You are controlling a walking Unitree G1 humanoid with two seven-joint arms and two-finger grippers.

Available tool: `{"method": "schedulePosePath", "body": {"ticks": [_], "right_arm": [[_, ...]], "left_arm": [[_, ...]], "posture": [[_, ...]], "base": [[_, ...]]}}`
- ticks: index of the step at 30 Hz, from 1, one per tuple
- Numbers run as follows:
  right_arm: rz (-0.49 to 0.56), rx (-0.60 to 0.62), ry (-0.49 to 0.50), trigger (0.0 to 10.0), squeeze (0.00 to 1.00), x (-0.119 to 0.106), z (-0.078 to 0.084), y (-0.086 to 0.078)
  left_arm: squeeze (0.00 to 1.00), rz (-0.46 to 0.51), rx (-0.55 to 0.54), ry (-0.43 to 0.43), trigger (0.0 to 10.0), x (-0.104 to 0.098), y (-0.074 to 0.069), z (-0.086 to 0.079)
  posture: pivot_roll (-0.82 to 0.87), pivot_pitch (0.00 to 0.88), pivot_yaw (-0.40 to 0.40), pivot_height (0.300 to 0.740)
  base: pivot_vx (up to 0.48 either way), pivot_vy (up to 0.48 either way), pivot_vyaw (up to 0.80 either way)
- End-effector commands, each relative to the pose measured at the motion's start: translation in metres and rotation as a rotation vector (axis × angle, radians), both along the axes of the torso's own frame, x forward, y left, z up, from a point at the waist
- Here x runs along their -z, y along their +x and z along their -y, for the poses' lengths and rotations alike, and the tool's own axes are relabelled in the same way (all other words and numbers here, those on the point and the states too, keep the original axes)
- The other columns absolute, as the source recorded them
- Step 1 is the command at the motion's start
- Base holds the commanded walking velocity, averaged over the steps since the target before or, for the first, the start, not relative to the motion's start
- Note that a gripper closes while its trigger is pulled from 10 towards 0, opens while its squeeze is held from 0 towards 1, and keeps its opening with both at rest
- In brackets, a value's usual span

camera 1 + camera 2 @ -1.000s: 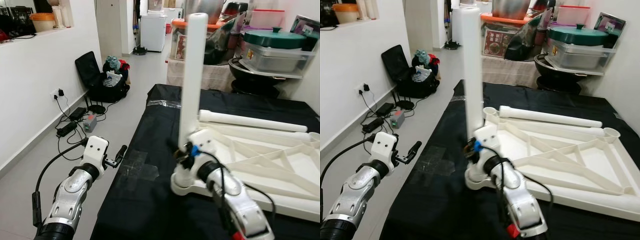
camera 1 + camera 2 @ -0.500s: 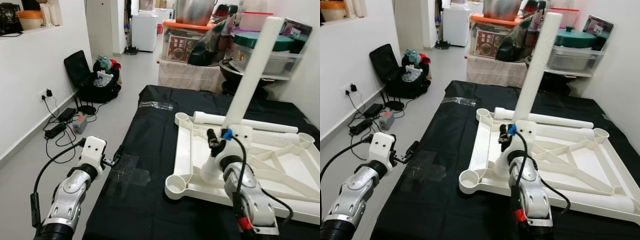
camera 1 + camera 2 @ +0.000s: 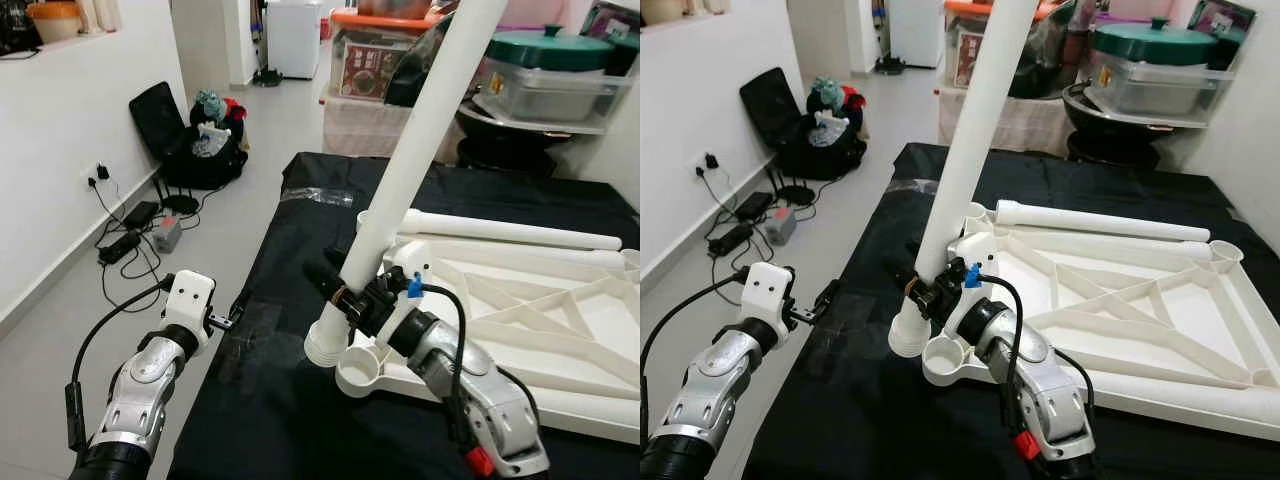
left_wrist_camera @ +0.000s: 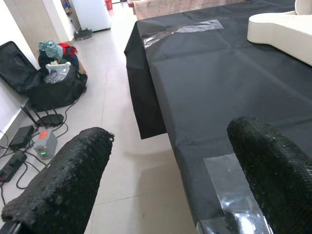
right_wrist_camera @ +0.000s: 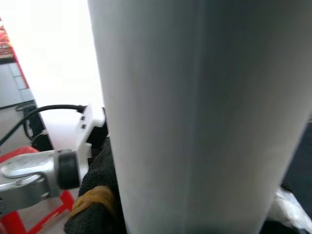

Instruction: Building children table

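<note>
My right gripper (image 3: 345, 293) is shut on a long white table leg (image 3: 410, 150) near its lower end. The leg leans up and to the right. Its flared base (image 3: 325, 346) hangs just left of the near corner socket (image 3: 362, 378) of the upside-down white tabletop frame (image 3: 520, 325), low over the black cloth. In the right wrist view the leg (image 5: 195, 112) stands close against the black fingers (image 5: 95, 204). A second leg (image 3: 510, 230) lies along the frame's far side. My left gripper (image 4: 170, 161) is open and holds nothing, at the table's left edge by a tape patch (image 3: 250, 330).
The black-covered table (image 3: 280, 410) drops off to grey floor on the left. On the floor are an open black bag of clothes (image 3: 200, 150) and cables with a power strip (image 3: 140, 225) by the white wall. Pots and boxes (image 3: 545, 85) crowd the shelf behind.
The view has shifted. My right gripper swung the leg's base leftward, from over the frame's near rail to just outside the corner socket, and the leg leans more. The left arm stays put.
</note>
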State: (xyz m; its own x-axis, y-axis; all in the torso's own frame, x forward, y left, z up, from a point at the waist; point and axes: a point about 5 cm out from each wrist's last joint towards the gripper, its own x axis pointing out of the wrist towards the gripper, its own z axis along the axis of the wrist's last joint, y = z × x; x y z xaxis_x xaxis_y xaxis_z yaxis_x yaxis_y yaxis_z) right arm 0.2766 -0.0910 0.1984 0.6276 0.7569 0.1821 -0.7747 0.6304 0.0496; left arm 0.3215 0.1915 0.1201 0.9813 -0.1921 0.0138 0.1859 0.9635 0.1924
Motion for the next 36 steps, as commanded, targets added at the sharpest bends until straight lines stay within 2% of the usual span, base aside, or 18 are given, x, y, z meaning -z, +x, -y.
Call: {"method": "schedulePosePath", "body": {"ticks": [1,5,6,9,12,13,16,18,23,29,32,34,36], "right_arm": [[0.034,-0.030,-0.010,10.0,0.00,-0.004,-0.002,-0.002],[0.032,-0.029,-0.026,10.0,0.00,-0.002,0.000,0.000],[0.017,0.007,-0.018,10.0,0.00,-0.001,0.013,0.010],[0.012,0.019,-0.011,10.0,0.00,0.000,0.018,0.013],[-0.046,0.091,0.087,10.0,0.00,0.002,0.037,0.022],[-0.094,0.131,0.153,10.0,0.00,0.006,0.044,0.024],[-0.119,0.138,0.183,10.0,0.00,0.009,0.048,0.024],[-0.176,0.148,0.247,10.0,0.00,0.019,0.053,0.020],[-0.211,0.159,0.293,10.0,0.00,0.028,0.056,0.016],[-0.219,0.164,0.281,10.0,0.00,0.037,0.049,0.012],[-0.210,0.187,0.238,10.0,0.00,0.043,0.049,0.013],[-0.197,0.214,0.165,10.0,0.00,0.048,0.050,0.014],[-0.197,0.222,0.156,10.0,0.00,0.050,0.051,0.015]], "left_arm": [[0.00,-0.006,-0.005,0.006,10.0,0.002,0.000,-0.002],[0.00,-0.007,-0.010,0.006,10.0,0.002,0.000,-0.003],[0.00,-0.013,-0.014,0.003,10.0,0.004,-0.002,-0.004],[0.00,-0.015,-0.014,0.003,10.0,0.005,-0.002,-0.004],[0.00,-0.021,-0.011,0.001,10.0,0.006,-0.002,-0.003],[0.00,-0.025,-0.010,0.001,10.0,0.007,-0.002,-0.003],[0.00,-0.026,-0.010,0.001,10.0,0.007,-0.002,-0.003],[0.00,-0.030,-0.011,0.000,10.0,0.007,-0.002,-0.004],[0.00,-0.035,-0.011,0.001,10.0,0.008,-0.002,-0.005],[0.00,-0.037,-0.004,0.004,10.0,0.008,0.000,-0.004],[0.00,-0.034,-0.001,0.006,10.0,0.007,0.001,-0.004],[0.00,-0.031,-0.002,0.008,10.0,0.006,0.002,-0.005],[0.00,-0.031,-0.002,0.009,10.0,0.006,0.002,-0.005]], "posture": [[0.09,0.000,-0.076,0.740],[0.10,0.000,-0.079,0.740],[0.09,0.000,-0.078,0.740],[0.09,0.000,-0.078,0.740],[0.09,0.000,-0.075,0.740],[0.09,0.000,-0.075,0.740],[0.09,0.000,-0.075,0.740],[0.09,0.000,-0.072,0.740],[0.08,0.000,-0.066,0.740],[0.08,0.000,-0.059,0.740],[0.08,0.000,-0.056,0.740],[0.09,0.000,-0.056,0.740],[0.09,0.000,-0.057,0.740]], "base": [[0.000,0.000,0.00],[0.000,0.000,0.00],[0.000,0.000,0.00],[0.000,0.000,0.00],[0.000,0.000,0.00],[0.000,0.000,0.00],[0.000,0.000,0.00],[0.000,0.000,0.00],[0.000,0.000,0.00],[0.000,0.000,0.00],[0.000,0.000,0.00],[0.000,0.000,0.00],[0.000,0.000,0.00]]}}
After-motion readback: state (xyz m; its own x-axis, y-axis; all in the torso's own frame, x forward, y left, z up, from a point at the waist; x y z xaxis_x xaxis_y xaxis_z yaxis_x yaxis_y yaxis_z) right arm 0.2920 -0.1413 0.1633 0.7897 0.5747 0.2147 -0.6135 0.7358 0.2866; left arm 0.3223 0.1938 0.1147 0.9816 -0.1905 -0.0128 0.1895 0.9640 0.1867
